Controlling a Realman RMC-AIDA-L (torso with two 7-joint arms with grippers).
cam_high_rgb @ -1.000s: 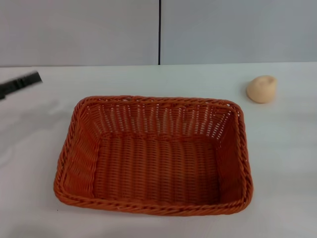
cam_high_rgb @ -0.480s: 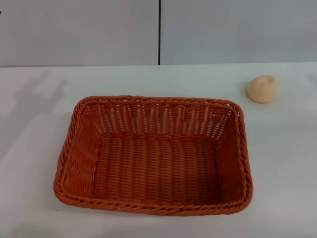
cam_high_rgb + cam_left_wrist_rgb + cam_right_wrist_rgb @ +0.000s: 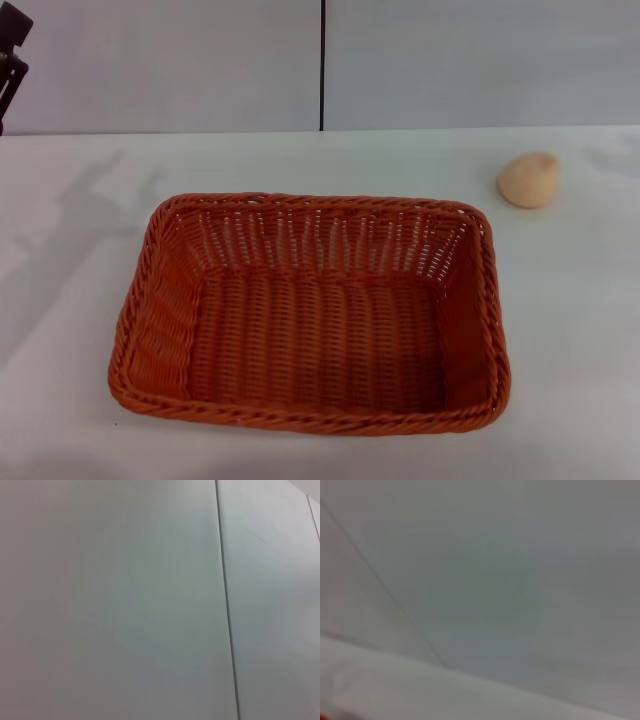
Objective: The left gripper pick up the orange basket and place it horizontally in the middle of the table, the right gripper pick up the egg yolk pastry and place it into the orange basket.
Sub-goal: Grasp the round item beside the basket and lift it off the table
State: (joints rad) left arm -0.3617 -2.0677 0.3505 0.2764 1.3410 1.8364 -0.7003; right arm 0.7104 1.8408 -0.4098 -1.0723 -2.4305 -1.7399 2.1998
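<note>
The orange basket [image 3: 310,310] lies lengthwise across the middle of the white table [image 3: 80,170], open side up and with nothing inside. The egg yolk pastry [image 3: 528,180] rests on the table behind the basket's right corner, clear of the rim. A black part of my left gripper [image 3: 12,45] shows at the top left corner of the head view, raised well above the table and far from the basket. My right gripper is out of view. The left wrist view shows only the grey wall; the right one also shows a strip of tabletop and a touch of the basket's orange.
A grey panelled wall [image 3: 450,60] with a dark vertical seam [image 3: 322,65] stands behind the table. Bare tabletop runs to the left and right of the basket.
The left gripper rose from low over the table's left edge, left the head view, and now shows at the top left corner. Basket and pastry have not moved.
</note>
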